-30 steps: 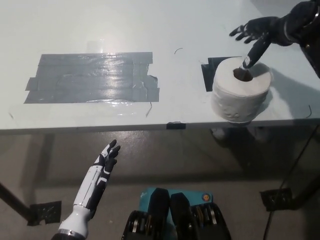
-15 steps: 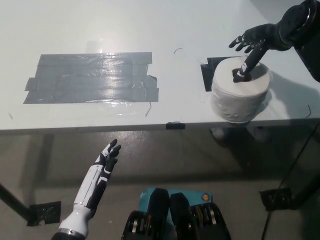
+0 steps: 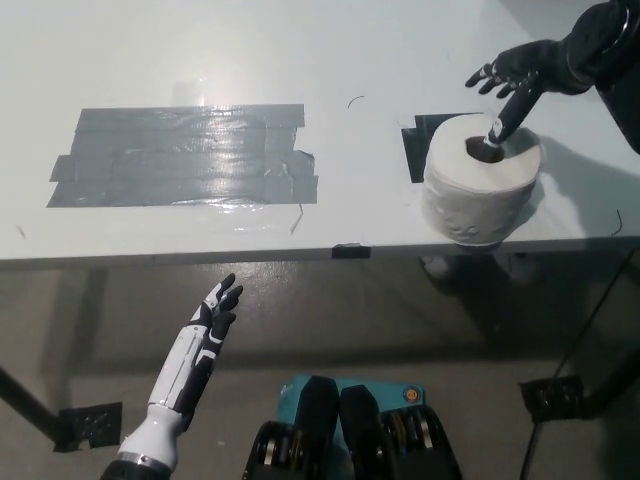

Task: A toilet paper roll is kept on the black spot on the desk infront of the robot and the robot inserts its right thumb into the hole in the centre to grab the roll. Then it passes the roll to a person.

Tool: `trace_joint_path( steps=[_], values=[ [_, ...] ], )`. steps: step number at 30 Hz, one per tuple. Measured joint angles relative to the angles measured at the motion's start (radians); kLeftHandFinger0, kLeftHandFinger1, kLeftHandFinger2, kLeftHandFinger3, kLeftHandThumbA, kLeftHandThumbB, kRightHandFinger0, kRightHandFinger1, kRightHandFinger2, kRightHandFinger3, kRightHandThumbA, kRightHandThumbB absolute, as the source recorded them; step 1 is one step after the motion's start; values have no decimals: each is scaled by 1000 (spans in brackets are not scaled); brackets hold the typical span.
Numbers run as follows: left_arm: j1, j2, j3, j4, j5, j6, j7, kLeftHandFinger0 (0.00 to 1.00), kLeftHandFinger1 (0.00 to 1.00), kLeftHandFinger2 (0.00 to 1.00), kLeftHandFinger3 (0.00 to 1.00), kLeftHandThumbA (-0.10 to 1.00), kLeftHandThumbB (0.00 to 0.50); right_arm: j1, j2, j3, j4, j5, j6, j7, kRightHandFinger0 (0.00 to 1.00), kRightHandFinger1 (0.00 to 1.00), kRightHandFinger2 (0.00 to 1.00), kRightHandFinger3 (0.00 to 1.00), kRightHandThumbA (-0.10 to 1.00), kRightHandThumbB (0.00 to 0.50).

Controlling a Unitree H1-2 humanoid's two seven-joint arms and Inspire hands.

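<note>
My black right robot hand (image 3: 515, 75) hangs spread open, thumb dipped into the core of the white toilet paper roll (image 3: 483, 180) on the pale table's (image 3: 200, 60) black spot. White left robot hand (image 3: 205, 330) is held up open in front of the table edge.

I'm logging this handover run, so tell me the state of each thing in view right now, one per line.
toilet paper roll: upright on the desk, on the black spot, not lifted.
right hand: open, fingers spread, thumb pointing down into the roll's centre hole.
left hand: open, held up, in front of the desk's edge.
black spot: mostly covered by the roll.
grey tape patch: stuck flat, corner peeling.
desk: holds the roll and tape patches.
</note>
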Motion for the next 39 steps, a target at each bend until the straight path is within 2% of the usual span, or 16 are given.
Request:
trace_joint_path(
  steps=[4, 5, 7, 8, 17, 21, 28, 32, 36, 39],
  values=[
    [-2, 0, 0, 0, 1, 0, 0, 1000, 1000, 1000, 1000, 1000, 111, -17, -4, -7, 1, -3, 1, 3, 1000, 1000, 1000, 1000, 1000, 397],
    [-2, 0, 0, 0, 2, 0, 0, 1000, 1000, 1000, 1000, 1000, 113, -19, -4, -7, 1, -4, 1, 4, 1000, 1000, 1000, 1000, 1000, 396],
    [-3, 0, 0, 0, 2, 0, 0, 1000, 1000, 1000, 1000, 1000, 119, -24, -4, -7, 2, -6, 1, 7, 1000, 1000, 1000, 1000, 1000, 354],
    [-3, 0, 0, 0, 2, 0, 0, 1000, 1000, 1000, 1000, 1000, 118, -24, -5, -8, 2, -5, 0, 8, 1000, 1000, 1000, 1000, 1000, 349],
    [-4, 0, 0, 0, 4, 0, 0, 1000, 1000, 1000, 1000, 1000, 115, -24, -5, -17, 4, -11, -3, 8, 1000, 1000, 1000, 1000, 1000, 369],
    [-4, 0, 0, 0, 3, 0, -1, 1000, 1000, 1000, 1000, 1000, 118, -21, -5, -18, 13, -23, -15, 5, 1000, 1000, 1000, 1000, 1000, 339],
    [-6, 0, 0, 0, 3, 0, -1, 1000, 1000, 1000, 1000, 1000, 123, 7, 2, -20, 17, -44, -28, -32, 1000, 1000, 1000, 1000, 1000, 330],
    [-7, 0, 0, 0, 4, 0, -1, 1000, 1000, 1000, 1000, 1000, 119, 21, 10, -17, 18, -60, -37, -54, 1000, 1000, 1000, 1000, 1000, 354],
    [-8, 0, 0, 0, 4, 0, -1, 1000, 1000, 1000, 1000, 1000, 123, 30, 16, -17, 18, -70, -38, -67, 1000, 1000, 1000, 1000, 1000, 340],
    [-11, 0, 0, 0, 4, 0, -1, 1000, 1000, 1000, 1000, 1000, 128, 30, 18, -17, 18, -73, -39, -79, 1000, 1000, 1000, 1000, 1000, 352]
  ],
)
